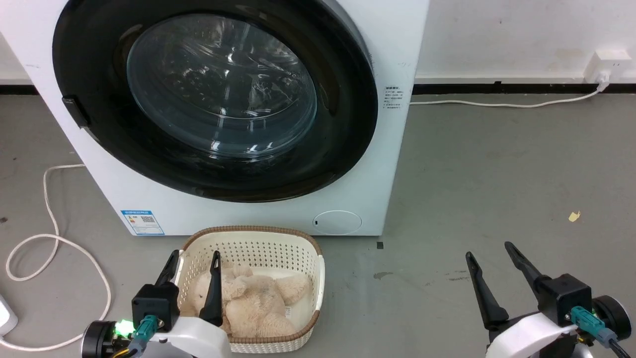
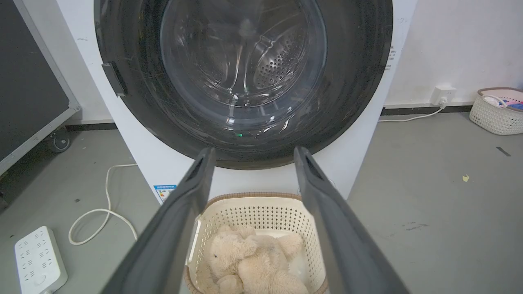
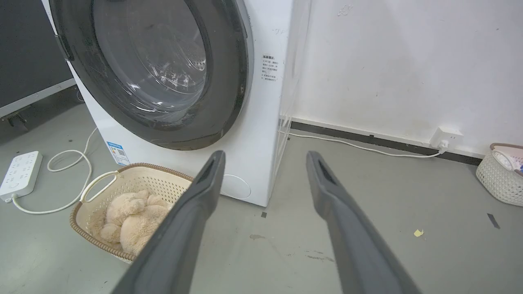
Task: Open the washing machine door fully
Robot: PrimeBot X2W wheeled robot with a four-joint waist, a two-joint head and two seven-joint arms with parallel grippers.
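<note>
The washing machine door [image 1: 99,124] was glossy black around clear glass, the basket [image 1: 258,251] perforated plastic, the toy [image 1: 253,303] fluffy plush.

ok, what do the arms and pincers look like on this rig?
Both match: the left pincer and right pincer each have two long, tapered dark fingers on a black boxy housing, a white rounded forearm shell, and a teal connector with a cable. A black round cap sits at each wrist's outer side. A green light glows by the left wrist.
</note>
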